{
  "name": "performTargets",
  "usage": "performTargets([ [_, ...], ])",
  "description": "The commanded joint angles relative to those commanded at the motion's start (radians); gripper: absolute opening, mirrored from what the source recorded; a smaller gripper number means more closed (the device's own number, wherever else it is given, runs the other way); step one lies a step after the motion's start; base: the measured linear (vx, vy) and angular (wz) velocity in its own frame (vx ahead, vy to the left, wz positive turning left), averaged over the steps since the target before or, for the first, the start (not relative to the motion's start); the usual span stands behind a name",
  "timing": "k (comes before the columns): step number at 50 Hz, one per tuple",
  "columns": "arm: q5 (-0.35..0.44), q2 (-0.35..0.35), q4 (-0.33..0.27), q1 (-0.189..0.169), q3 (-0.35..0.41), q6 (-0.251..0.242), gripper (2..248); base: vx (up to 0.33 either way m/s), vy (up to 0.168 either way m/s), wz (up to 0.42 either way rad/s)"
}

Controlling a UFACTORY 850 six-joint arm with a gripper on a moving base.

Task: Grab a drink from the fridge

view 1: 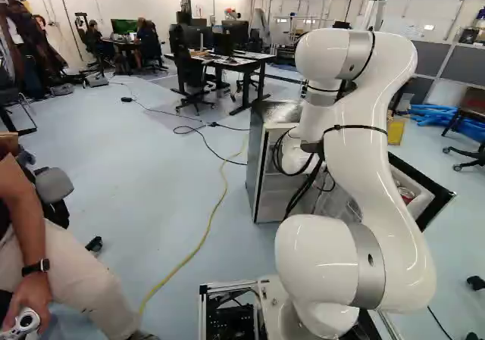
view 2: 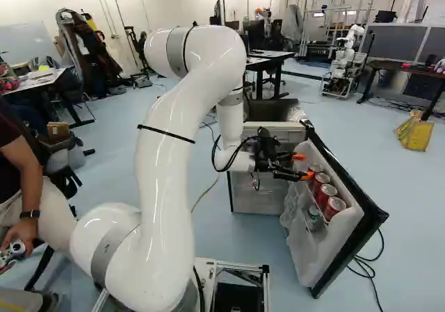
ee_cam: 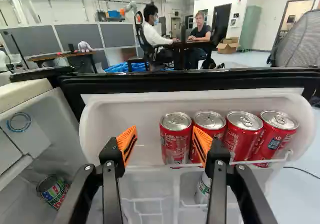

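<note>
Lining Up on the Hinge-End Red Can, Orange Pads Spread Wide

Left of the middle in the right base view, up rises the one smooth white arm (view 2: 169,145), curving over toward the open fridge! Just right of centre in that frame stands the pale fridge cabinet (view 2: 259,199), and from the wrist we spot one dark can with green and red print (ee_cam: 53,191) low inside it. Next along, the one black two-fingered gripper (ee_cam: 164,134), nothing between its two orange pads (ee_cam: 127,143), gaping well apart.

And what's at the right of the right base view? One open black-edged white door (view 2: 353,211), and four red-and-silver drink cans in a single row on its upper shelf! Here's the crux: the hinge-end can (ee_cam: 175,140) stands upright, straight ahead of the gripper, lined up between the fingers, while one pad overlaps its neighbour (ee_cam: 210,121) in the wrist view. The other two (ee_cam: 242,136) stand beyond that. Below, one green-and-white container (ee_cam: 202,188) sits in the lower bin.

My call: approach is the step in hand, no grip made. It needs a straight advance, one finger easing into that tight gap; a bump could shove the neighbour.
</note>
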Motion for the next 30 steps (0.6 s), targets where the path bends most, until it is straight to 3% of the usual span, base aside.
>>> performTargets([
  [30, -0.004, -0.005, 0.000, -0.008, -0.009, 0.000, 166, 0.000, 0.000, 0.000],
])
